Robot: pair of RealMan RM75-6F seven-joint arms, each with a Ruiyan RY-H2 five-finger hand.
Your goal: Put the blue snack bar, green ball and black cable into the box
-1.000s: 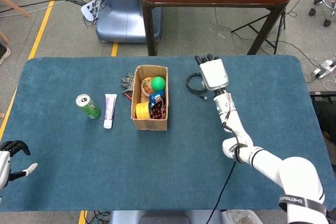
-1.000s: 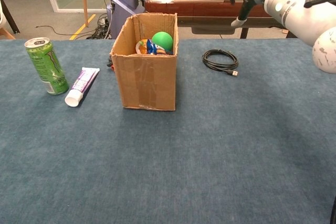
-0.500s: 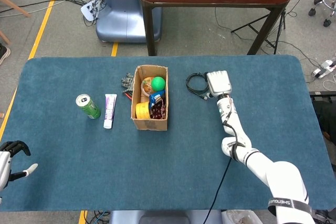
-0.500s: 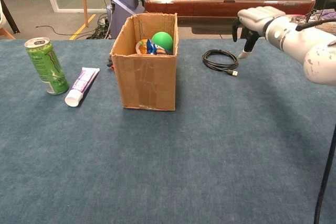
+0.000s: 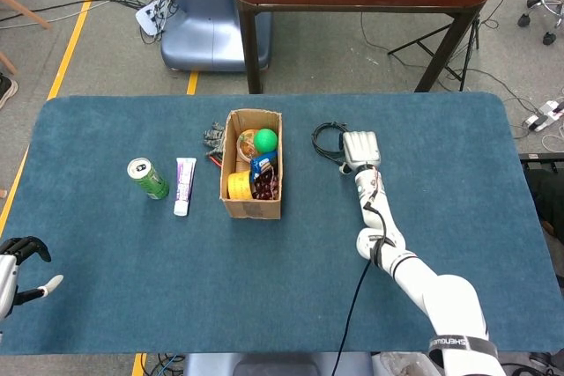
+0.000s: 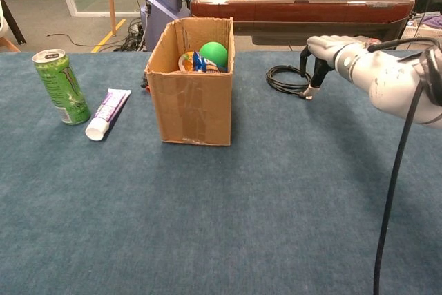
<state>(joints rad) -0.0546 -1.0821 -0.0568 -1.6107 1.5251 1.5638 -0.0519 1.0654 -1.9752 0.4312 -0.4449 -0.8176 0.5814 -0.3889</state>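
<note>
- The right hand [image 6: 324, 56] is stretched out low over the blue table [image 5: 441, 173], palm down, right of the open cardboard box [image 6: 190, 105].
- Its dark fingers [image 6: 319, 74] point down and touch the table at the right edge of the black cable [image 6: 286, 79], a loose coil lying flat. From these pictures it cannot be told whether the fingers are pinching the cable's end or only resting beside it.
- In the head view, the back of the same hand [image 5: 360, 149] covers the right part of the coil [image 5: 328, 140], and the white forearm runs back toward the near right corner of the table.
- The green ball [image 6: 214, 54] sits inside the box at its far end, with the blue snack bar [image 6: 198, 63] just in front of it.
- The left hand [image 5: 19, 270] hangs at the near left edge of the table, well apart from everything, holding nothing, with dark fingers partly curled and a pale thumb sticking out.
- Left of the box stand a green can [image 6: 61, 86] and, just to its right, a white tube [image 6: 108, 112] lying flat.
</note>
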